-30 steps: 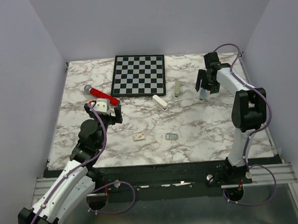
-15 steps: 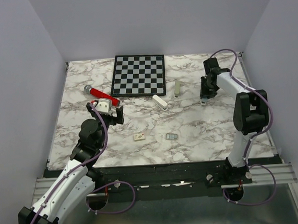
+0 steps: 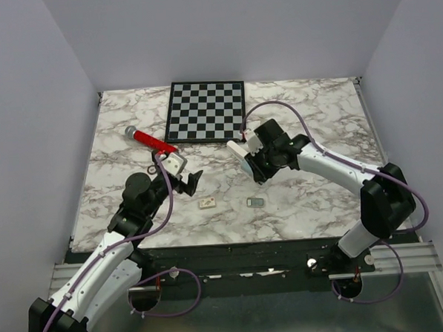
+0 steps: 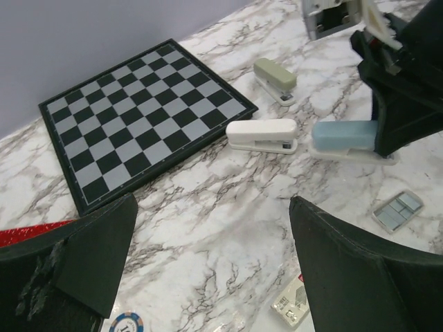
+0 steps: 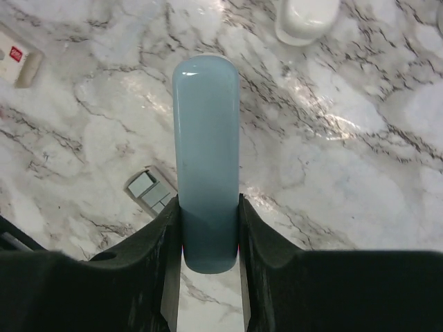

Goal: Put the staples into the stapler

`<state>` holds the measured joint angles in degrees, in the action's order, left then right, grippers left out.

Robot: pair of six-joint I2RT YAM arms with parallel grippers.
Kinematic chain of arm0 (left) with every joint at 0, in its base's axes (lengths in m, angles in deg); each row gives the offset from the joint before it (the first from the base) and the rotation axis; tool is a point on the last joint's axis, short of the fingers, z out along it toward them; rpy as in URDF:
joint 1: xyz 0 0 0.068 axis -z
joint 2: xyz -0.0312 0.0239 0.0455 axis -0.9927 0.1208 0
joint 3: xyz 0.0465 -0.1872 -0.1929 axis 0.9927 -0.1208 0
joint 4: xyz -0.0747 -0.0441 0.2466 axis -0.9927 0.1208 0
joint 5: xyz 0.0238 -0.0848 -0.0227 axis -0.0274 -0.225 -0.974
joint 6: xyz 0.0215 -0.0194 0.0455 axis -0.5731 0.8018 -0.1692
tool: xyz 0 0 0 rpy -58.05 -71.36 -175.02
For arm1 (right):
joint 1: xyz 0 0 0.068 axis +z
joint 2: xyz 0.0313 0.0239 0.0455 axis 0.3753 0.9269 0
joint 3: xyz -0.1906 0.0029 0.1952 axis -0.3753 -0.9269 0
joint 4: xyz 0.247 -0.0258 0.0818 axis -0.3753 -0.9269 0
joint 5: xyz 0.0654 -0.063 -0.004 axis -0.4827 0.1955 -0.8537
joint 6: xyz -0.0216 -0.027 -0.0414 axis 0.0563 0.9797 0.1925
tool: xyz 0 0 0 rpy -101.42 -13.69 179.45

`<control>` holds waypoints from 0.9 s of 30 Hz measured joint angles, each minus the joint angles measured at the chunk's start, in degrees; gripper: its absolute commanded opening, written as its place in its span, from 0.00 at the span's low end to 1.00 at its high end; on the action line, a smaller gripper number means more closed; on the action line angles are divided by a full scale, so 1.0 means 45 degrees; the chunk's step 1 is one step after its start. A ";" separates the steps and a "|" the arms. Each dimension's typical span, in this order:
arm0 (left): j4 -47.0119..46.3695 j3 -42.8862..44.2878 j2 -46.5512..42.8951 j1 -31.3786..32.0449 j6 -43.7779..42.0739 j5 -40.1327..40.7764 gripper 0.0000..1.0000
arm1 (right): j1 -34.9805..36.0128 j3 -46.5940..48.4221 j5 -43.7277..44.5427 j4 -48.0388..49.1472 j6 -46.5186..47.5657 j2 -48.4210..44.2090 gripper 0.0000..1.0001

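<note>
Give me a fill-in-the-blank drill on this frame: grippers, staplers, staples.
1. The right gripper is shut on the ___ stapler.
2. The left gripper is ___ and holds nothing.
3. The staples lie loose, touched by ___ gripper.
4. With the white stapler and the green stapler, the left wrist view shows ___ staplers in all.

Missing words: blue; open; neither; three.

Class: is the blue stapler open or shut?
Shut: in the left wrist view the blue stapler has its top lying flat along its pale base, no gap, gripped by the right gripper.
</note>
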<state>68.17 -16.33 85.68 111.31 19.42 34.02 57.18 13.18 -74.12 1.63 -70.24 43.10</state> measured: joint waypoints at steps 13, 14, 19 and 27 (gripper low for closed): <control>0.1632 0.0253 0.0330 0.0121 -0.1889 -0.3138 0.99 | 0.0529 0.0767 -0.2225 0.0607 0.4532 0.2628 0.31; 0.1855 0.0316 0.0384 0.0141 -0.1987 -0.3245 0.99 | 0.0559 0.0869 -0.2312 0.0602 0.4731 0.2822 0.43; 0.2769 0.0806 0.1078 0.0199 -0.2453 -0.3779 0.99 | 0.0597 0.1161 -0.2560 0.0656 0.5081 0.3138 0.68; 0.3395 0.2152 0.3274 0.0413 -0.3434 -0.4221 0.99 | 0.0301 0.0597 -0.1889 0.1166 0.3201 0.0928 0.98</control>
<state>83.45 -6.65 100.41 113.17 3.97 15.02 58.53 15.86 -82.62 6.88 -55.84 47.28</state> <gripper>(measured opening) 0.988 0.927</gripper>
